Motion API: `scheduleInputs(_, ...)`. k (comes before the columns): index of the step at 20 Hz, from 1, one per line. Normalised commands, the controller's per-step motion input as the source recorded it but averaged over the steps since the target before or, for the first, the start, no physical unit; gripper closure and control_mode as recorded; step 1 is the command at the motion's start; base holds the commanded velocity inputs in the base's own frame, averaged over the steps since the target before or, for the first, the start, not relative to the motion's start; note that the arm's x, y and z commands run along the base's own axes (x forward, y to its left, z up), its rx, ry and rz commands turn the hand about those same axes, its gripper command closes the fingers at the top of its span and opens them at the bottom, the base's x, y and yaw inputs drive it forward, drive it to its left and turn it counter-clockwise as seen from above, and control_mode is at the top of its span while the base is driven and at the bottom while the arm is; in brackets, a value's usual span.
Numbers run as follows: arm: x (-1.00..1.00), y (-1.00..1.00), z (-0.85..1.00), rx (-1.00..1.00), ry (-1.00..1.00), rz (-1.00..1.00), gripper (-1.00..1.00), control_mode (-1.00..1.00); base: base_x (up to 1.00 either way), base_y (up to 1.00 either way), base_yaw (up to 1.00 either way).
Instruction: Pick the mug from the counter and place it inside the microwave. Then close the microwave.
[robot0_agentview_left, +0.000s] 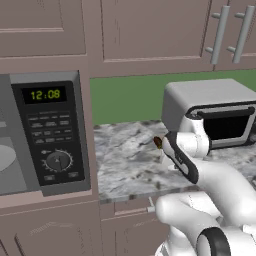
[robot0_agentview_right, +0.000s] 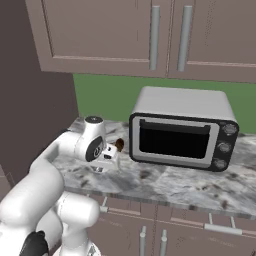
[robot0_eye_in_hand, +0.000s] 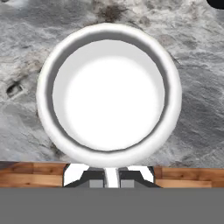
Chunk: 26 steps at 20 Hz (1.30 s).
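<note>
Directly under the downward-pointing two-finger gripper, the small squat white mug is held by its handle above the grey-and-white marbled stone counter, its rim at twelve o'clock from the fingertips.

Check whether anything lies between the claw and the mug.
Nothing visible does. In the hand view the mug sits directly above the claw, mouth open toward the camera, held up above the counter.
</note>
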Motion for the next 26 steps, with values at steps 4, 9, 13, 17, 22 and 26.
scheduleInputs(4,-0.39,0.0,0.58,0.0,-0.02,0.0,1.0,-1.0,0.0,0.0,0.0)
scheduleInputs(9,-0.45,0.0,0.56,0.0,-0.08,0.0,1.0,-1.0,0.0,0.0,0.0)
scheduleInputs(13,-0.46,0.04,0.6,0.0,-0.12,0.0,1.0,-1.0,0.0,0.0,0.0)
scheduleInputs(17,-0.32,0.09,0.63,0.0,-0.05,0.0,1.0,-1.0,0.0,0.0,0.0)
scheduleInputs(22,-0.41,0.03,0.56,0.0,-0.01,0.0,1.0,-1.0,0.0,0.0,0.0)
scheduleInputs(26,-0.33,0.02,0.46,0.0,-0.02,0.0,1.0,-1.0,0.0,0.0,0.0)
